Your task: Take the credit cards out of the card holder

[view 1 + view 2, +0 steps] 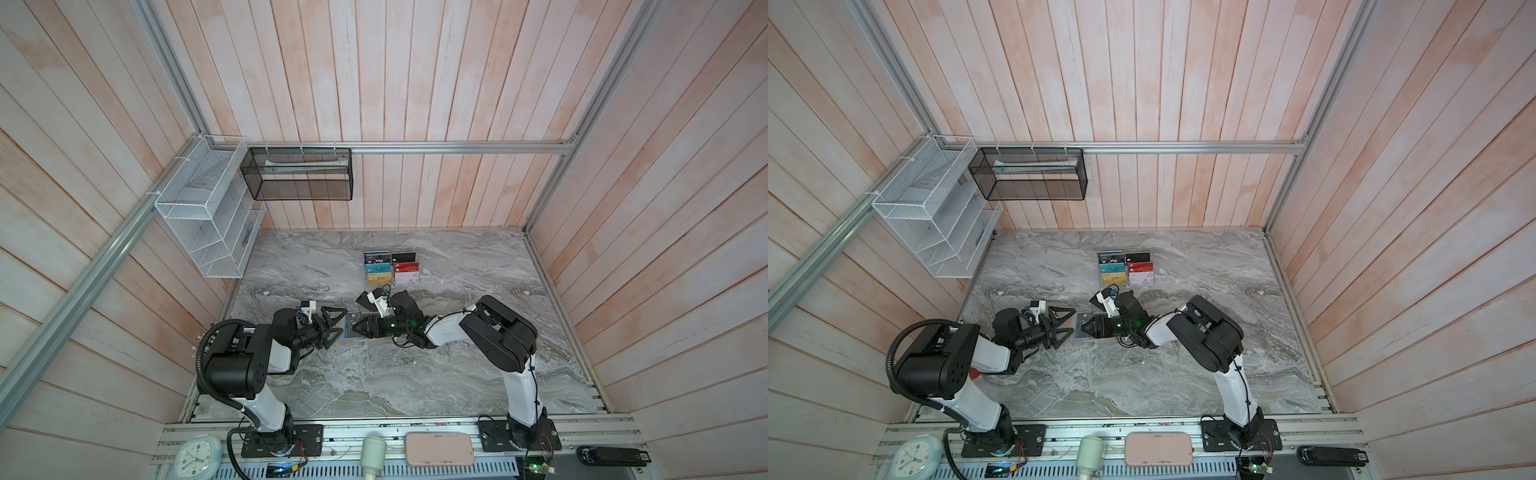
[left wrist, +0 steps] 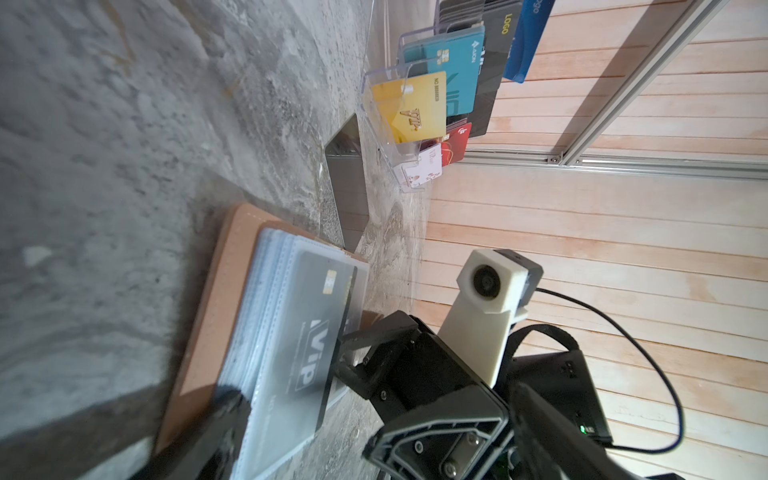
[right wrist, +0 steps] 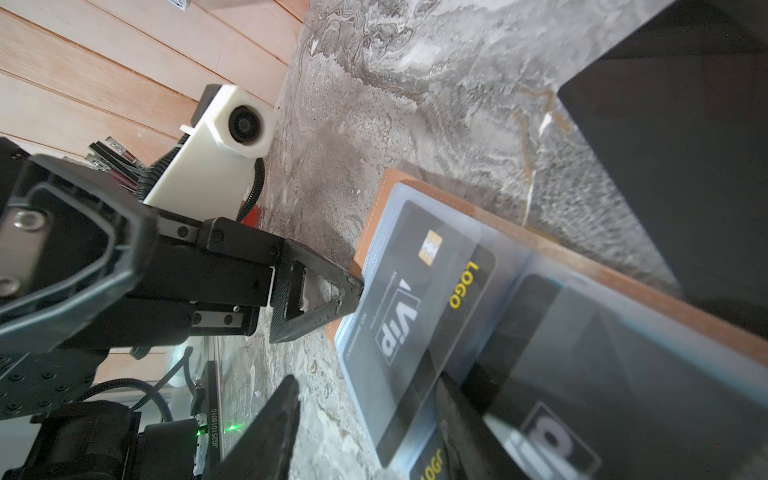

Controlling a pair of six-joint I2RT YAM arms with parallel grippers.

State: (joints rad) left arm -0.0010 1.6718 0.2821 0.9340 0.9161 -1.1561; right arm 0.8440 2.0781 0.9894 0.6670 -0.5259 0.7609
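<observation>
The tan card holder (image 1: 349, 318) lies open on the marble table between my two grippers. Its clear sleeves show a black Vip credit card (image 3: 411, 316) over a black LOGO card (image 3: 469, 286). My left gripper (image 1: 338, 323) is wide open, with one fingertip (image 3: 353, 291) against the holder's tan edge. My right gripper (image 1: 356, 326) faces it with its jaws apart. One of its fingers (image 3: 270, 428) is over the table and the other rests on the sleeves. In the left wrist view its fingers (image 2: 374, 332) are at the Vip card's (image 2: 316, 332) edge. A plain black card (image 2: 349, 187) lies loose on the table behind the holder.
A clear acrylic rack (image 1: 390, 268) of coloured cards stands behind the holder. White (image 1: 203, 208) and black (image 1: 299, 174) mesh baskets hang on the left and back walls. A pink case (image 1: 438, 449), a clock (image 1: 197, 457) and a stapler (image 1: 611, 455) sit on the front rail.
</observation>
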